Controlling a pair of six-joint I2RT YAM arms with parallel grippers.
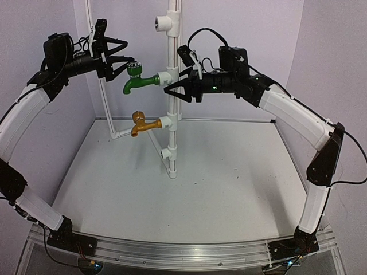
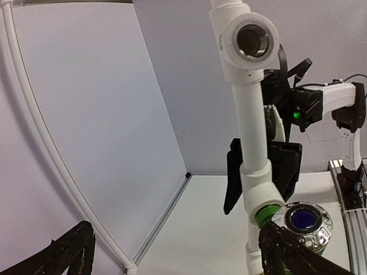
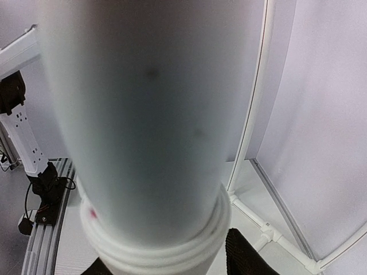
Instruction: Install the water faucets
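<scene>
The green faucet (image 1: pixel 140 81) is set in a T-fitting (image 1: pixel 167 76) on the upright white pipe (image 1: pixel 172 109), spout down. The golden-brass faucet (image 1: pixel 143 123) sits in the fitting below. My left gripper (image 1: pixel 127 52) is open just above and left of the green faucet's handle. In the left wrist view its fingers (image 2: pixel 287 249) are spread wide, with the handle's chrome cap (image 2: pixel 303 223) at the right finger. My right gripper (image 1: pixel 176 83) is open, with its jaws on either side of the pipe. The pipe (image 3: pixel 149 114) fills the right wrist view, blurred.
An empty T-fitting (image 1: pixel 163 23) sits at the pipe's top, and shows in the left wrist view (image 2: pixel 248 43). A thin slanted white pipe (image 1: pixel 106 97) runs down to the floor at left. White walls enclose the white table (image 1: pixel 229 189).
</scene>
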